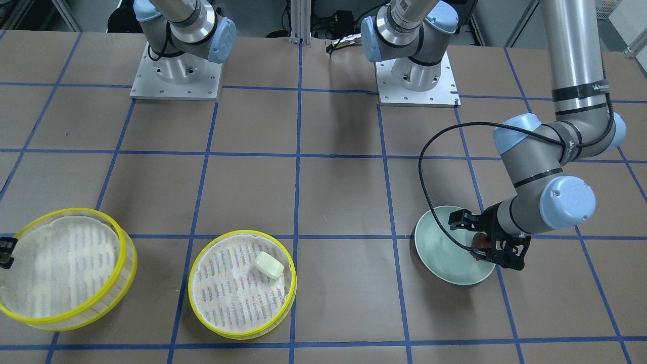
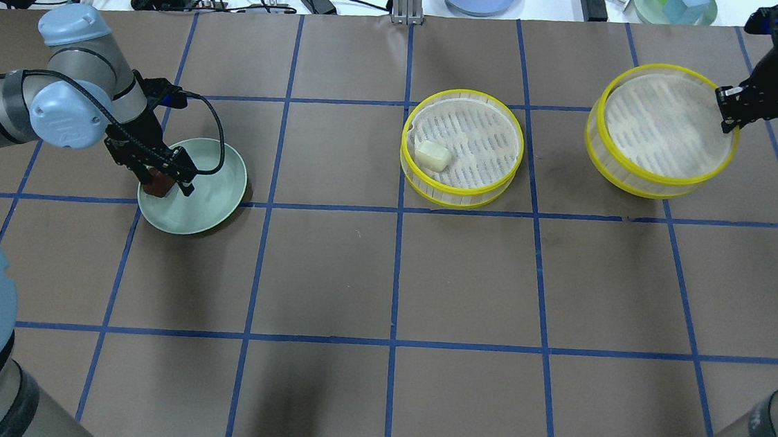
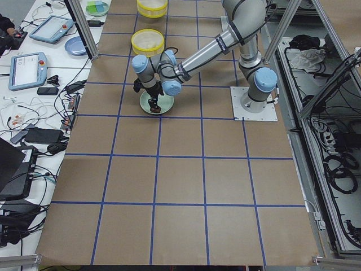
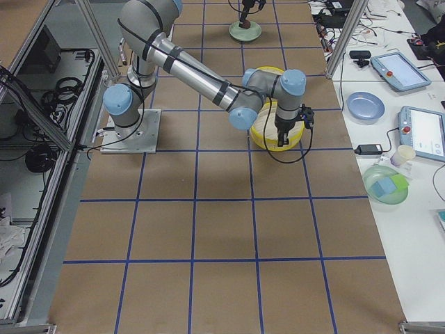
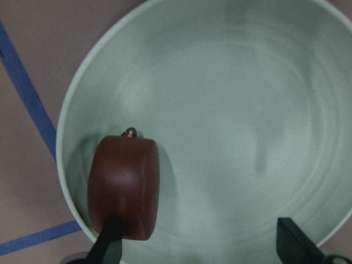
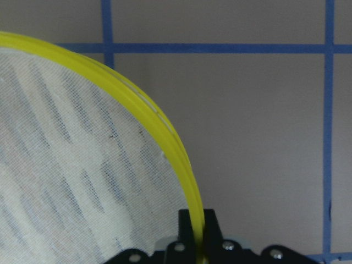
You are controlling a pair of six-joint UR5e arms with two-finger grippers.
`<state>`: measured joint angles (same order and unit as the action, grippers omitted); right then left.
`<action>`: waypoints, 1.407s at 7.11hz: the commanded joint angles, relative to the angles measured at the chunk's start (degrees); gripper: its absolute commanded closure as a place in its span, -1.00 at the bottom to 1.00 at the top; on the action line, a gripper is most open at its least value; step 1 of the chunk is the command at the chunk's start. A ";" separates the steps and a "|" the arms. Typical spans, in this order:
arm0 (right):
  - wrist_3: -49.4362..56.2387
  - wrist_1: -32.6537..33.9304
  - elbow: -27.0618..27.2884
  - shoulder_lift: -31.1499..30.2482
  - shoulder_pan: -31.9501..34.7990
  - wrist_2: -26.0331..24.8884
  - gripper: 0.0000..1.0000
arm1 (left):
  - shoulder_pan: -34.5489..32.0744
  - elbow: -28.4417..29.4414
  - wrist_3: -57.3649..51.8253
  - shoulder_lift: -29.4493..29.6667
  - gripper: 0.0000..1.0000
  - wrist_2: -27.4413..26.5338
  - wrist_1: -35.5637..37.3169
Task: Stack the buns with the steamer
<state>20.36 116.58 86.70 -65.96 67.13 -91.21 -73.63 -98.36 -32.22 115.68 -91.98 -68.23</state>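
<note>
1. the left gripper (image 5: 201, 248) hangs low over the pale green plate (image 5: 236, 99); the plate sits on the left part of the brown table (image 2: 467, 280); the jaws stand wide apart, released, grasping nothing.
2. the dark bun (image 5: 124, 184), reddish-brown, lies inside the plate close against its rim, on the plate's left side; in the left wrist view one finger (image 5: 108, 245) overlaps the bun's end, and whether it touches cannot be told; the other finger (image 5: 294, 247) is well apart from the bun, over bare plate.
3. the cream bun (image 2: 433, 156) lies on the white mesh lining of the middle steamer tier (image 2: 459, 195), near that tier's left wall.
4. the middle steamer tier, yellow-rimmed, stands flat on the table, right of the plate and well apart from it; its left edge lies over a blue tape line (image 2: 396, 275).
5. the right gripper (image 6: 197, 234) is clenched on the yellow rim of the right steamer tier (image 2: 642, 183), at the far right of the table; its fingers pinch the rim on the tier's right side, one inside the wall and one outside.
6. the right steamer tier shows its white mesh lining; it looks tilted and partly raised, with a shadow beneath its near edge; whether any part rests on the table i cannot tell.
7. the two tiers are side by side and apart, not touching.
</note>
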 commanded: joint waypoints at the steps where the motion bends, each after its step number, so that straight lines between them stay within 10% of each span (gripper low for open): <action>1: -7.95 -2.22 0.22 -2.41 5.80 -0.37 1.00 | 0.15 1.58 0.22 -0.89 -1.00 -0.39 -0.23; 10: -31.49 1.70 2.60 -0.84 22.67 0.42 1.00 | 0.15 0.80 0.22 2.88 -0.88 -1.28 4.77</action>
<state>-8.06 116.18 89.22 -67.48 87.52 -90.84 -73.47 -97.57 -32.08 118.46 -93.56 -63.66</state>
